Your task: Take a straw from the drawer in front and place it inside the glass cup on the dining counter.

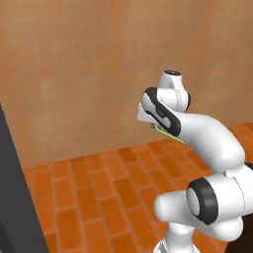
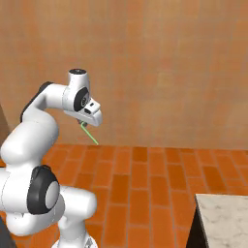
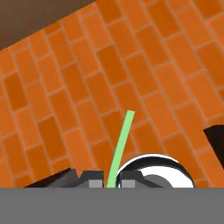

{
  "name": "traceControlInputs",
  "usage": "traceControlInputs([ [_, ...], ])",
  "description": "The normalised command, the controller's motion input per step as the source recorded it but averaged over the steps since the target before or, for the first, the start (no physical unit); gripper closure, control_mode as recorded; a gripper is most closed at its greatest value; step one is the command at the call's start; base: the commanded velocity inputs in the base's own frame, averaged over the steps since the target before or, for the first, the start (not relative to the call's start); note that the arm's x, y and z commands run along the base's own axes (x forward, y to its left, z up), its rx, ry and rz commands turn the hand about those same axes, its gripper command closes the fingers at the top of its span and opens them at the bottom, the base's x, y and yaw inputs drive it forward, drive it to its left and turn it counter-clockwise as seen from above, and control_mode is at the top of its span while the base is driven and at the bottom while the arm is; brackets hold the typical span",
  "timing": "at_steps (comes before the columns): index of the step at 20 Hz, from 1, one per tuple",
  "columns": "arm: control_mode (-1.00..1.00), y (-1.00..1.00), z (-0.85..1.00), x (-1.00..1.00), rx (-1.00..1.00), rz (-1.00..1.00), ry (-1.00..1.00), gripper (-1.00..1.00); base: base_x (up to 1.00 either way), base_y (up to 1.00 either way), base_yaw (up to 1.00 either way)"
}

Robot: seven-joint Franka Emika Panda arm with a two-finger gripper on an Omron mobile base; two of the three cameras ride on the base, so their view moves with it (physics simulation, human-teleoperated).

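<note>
In the right base view, the gripper (image 2: 83, 123) was seen raised in the air above the orange brick floor (image 2: 145, 179), clamped on the straw (image 2: 90, 134), which slanted down and to the right from the fingers. A corner of the dining counter (image 2: 225, 218) was seen at the lower right edge. In the hand view, the straw (image 3: 121, 146) was gripped between the closed fingertips (image 3: 95, 182).

The straw's (image 3: 121, 144) upper end is hidden between the jaws — the dining counter (image 2: 227, 218) is cut off at the frame's corner.
</note>
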Motion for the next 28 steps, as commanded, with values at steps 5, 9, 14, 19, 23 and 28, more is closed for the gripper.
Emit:
traceControlInputs([
  [5, 1.00, 0.00, 0.00, 0.00, 0.00, 0.00, 0.00, 1.00, 1.00, 0.00, -0.43],
  [9, 1.00, 0.00, 0.00, 0.00, 0.00, 0.00, 0.00, 1.00, 0.96, 0.00, -0.49],
  [14, 1.00, 0.00, 0.00, 0.00, 0.00, 0.00, 0.00, 1.00, 0.69, 0.00, -0.61],
  [19, 1.00, 0.00, 0.00, 0.00, 0.00, 0.00, 0.00, 1.00, 0.48, 0.00, -0.69],
  [23, 1.00, 0.00, 0.00, 0.00, 0.00, 0.00, 0.00, 1.00, 0.45, 0.11, -0.71],
  [28, 1.00, 0.00, 0.00, 0.00, 0.00, 0.00, 0.00, 1.00, 0.53, 0.53, -0.70],
])
